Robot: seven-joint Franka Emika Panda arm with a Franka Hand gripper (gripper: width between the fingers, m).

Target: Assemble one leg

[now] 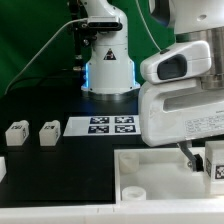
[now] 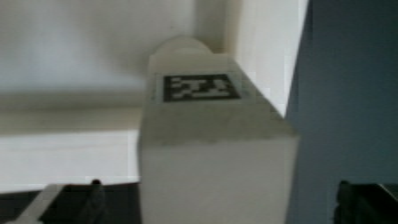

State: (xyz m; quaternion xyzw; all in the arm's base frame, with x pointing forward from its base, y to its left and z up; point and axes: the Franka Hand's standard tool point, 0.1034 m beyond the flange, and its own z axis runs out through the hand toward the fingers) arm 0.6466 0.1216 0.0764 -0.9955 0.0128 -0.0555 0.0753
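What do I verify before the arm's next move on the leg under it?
1. Small white plastic leg block with a black-and-white tag centred between the jaws: ok.
2. Gripper open: ok, gaps show either side of the leg block.
3. Jaws gripping it: not ok, no contact.
4. Its seating on the large flat white board with round holes: cannot tell, hidden.
5. Two spare small white blocks clear of the arm: ok, exterior view's left.
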